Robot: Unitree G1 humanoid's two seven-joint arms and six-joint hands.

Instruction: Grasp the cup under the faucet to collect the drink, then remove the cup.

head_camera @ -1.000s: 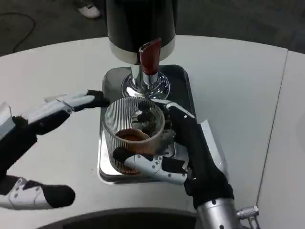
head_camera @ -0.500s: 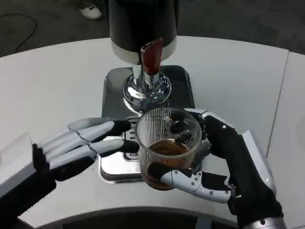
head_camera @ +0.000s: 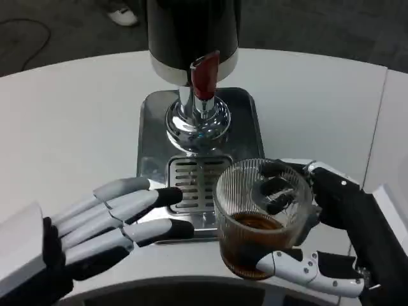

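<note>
A ribbed clear glass cup [head_camera: 261, 217] with brown drink in its bottom is held by my right hand [head_camera: 331, 236], fingers wrapped around its far side and thumb along its near base. The cup is at the lower right, off the drip grate [head_camera: 191, 182] and to the right of the dispenser's base. The black dispenser [head_camera: 193, 35] with its red tap lever [head_camera: 204, 75] and chrome faucet [head_camera: 197, 118] stands at the top centre. My left hand [head_camera: 102, 223] lies open at the lower left, fingers stretched toward the grate's near edge, holding nothing.
The metal drip tray [head_camera: 150, 137] under the dispenser sits on the white round table [head_camera: 70, 121]. A seam to a second table panel [head_camera: 376, 121] runs down the right side. Dark floor lies beyond the table's far edge.
My right hand has carried the cup away from under the faucet, down and to the right off the tray. My left hand has swung in and lowered toward the tray's near edge.
</note>
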